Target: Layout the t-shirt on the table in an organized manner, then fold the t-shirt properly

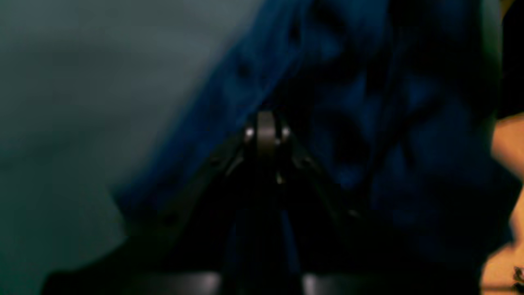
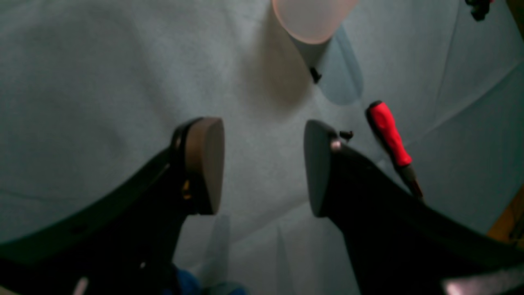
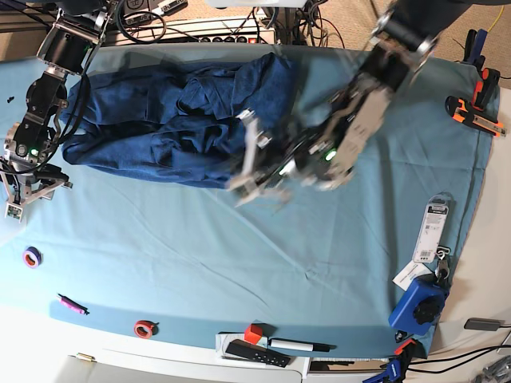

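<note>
Our left tool (image 3: 257, 163) sits at the near edge of the t-shirt (image 3: 172, 120), its jaws drawn fully together; the base view is smeared and the left wrist view is dark and blurred, with blue knit all around the tips, so we cannot tell whether any cloth is caught between them. The t-shirt lies bunched and wrinkled on the far half of the worktop (image 3: 239, 263), stretching from our right arm's side toward the middle, not yet spread flat. We judge we are in the laying-out step, with no fold begun. Our right tool (image 2: 264, 166) hangs with its jaws wide apart and nothing in them, above bare teal cloth beside a red-handled screwdriver (image 2: 389, 133). Next, we think, we must confirm a real grip on the hem, then draw it toward the near side to flatten the shirt, with the right tool taking an opposite edge.
</note>
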Controlling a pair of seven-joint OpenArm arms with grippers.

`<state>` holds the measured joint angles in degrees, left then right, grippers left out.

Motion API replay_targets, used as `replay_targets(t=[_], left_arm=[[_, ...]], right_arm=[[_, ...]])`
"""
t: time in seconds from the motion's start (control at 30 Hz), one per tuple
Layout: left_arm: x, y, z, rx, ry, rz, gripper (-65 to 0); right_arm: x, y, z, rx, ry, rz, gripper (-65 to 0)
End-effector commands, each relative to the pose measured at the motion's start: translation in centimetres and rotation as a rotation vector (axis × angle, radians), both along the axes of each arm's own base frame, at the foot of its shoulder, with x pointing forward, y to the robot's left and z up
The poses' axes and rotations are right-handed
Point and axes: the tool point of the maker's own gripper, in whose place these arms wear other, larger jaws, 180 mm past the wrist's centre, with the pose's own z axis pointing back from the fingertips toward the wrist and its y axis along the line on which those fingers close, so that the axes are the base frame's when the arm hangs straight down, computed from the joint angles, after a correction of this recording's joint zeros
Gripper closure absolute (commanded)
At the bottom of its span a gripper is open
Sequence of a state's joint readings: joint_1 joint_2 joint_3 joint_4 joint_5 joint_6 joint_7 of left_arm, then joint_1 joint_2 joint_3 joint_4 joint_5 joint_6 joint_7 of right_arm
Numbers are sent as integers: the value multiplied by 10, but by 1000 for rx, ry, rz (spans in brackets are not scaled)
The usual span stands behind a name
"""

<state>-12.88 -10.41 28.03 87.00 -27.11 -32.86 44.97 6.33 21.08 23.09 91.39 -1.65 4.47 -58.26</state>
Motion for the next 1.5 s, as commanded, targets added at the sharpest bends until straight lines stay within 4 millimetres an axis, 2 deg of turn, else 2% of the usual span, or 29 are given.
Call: replay_targets(t=[0.0,0.1,0.23,0.43,0.6,0.73,0.8,0.87,0.9,0.97,1.0,1.03,1.07,1.17,1.27,1.37,1.47], left_arm=[[4,-6,17,-72,-17,0,0],[-6,-5,12,-102,21,9,0],[-8,-18,21,-152,30,4,0],[-9,-59,50,-257,-6,-11,0],[-1,-91,77,-314,-119,-10,0],[13,-104,97,-330,-216,19,0],[22,-106,101,-301,-275,41,0],[32,-106,96,-244,-320,63,0],[36,-105,91,-209,-338,71,-20],[43,-103,81,-160,-345,108,-251],[46,-101,77,-150,-335,132,-338],[49,-100,72,-142,-319,157,-378],[50,-98,67,-131,-304,171,-382],[50,-94,61,-101,-293,170,-380],[53,-92,67,-113,-272,169,-357],[54,-87,84,-160,-274,151,-288],[55,-73,98,-188,-297,123,-159]], right_arm=[[6,-9,21,-46,-46,0,-310],[6,-9,21,-46,-46,1,-310],[6,-9,20,-45,-46,0,-310],[6,-9,20,-44,-44,-1,-310],[6,-8,20,-38,-45,0,-310],[7,-6,19,-23,-50,5,-310],[7,-6,19,-24,-51,4,-310],[7,-6,19,-23,-50,5,-310],[7,-6,19,-24,-50,5,-310],[7,-6,19,-24,-51,5,-310],[8,-6,19,-24,-51,5,-310],[8,-6,19,-25,-52,5,-310],[8,-6,19,-25,-52,5,-310],[8,-6,19,-26,-55,7,-310],[8,-6,20,-28,-55,7,-310],[8,-6,20,-27,-56,7,-310],[8,-6,20,-27,-54,7,-310]])
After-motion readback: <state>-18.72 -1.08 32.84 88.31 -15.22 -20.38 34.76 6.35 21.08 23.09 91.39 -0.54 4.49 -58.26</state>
